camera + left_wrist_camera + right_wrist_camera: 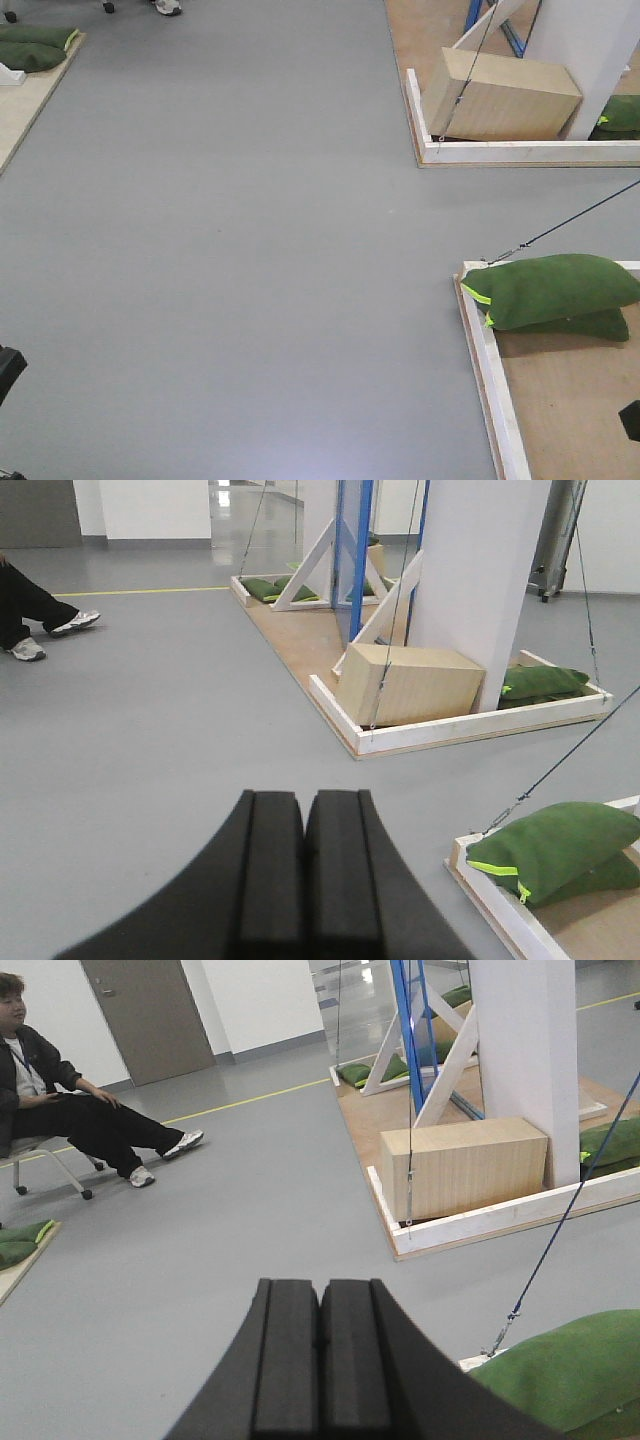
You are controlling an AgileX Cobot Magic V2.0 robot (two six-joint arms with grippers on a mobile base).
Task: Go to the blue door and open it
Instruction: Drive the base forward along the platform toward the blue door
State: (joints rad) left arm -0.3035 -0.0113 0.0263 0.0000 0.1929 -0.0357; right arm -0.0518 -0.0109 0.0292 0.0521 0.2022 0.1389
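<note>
The blue door frame (354, 550) stands upright on a wooden platform far ahead to the right, between white diagonal braces and beside a white pillar (470, 580). It also shows in the right wrist view (404, 1010), and only its blue foot shows in the front view (512, 36). My left gripper (304, 802) is shut and empty, held over the grey floor, far from the door. My right gripper (320, 1288) is also shut and empty, over the floor.
A wooden box (500, 95) sits on the white-edged platform (520, 152) in front of the pillar. Green sandbags (555, 290) lie on a nearer platform at the right, with taut cables (580, 215) above. A person (60, 1100) sits on a chair at the far left.
</note>
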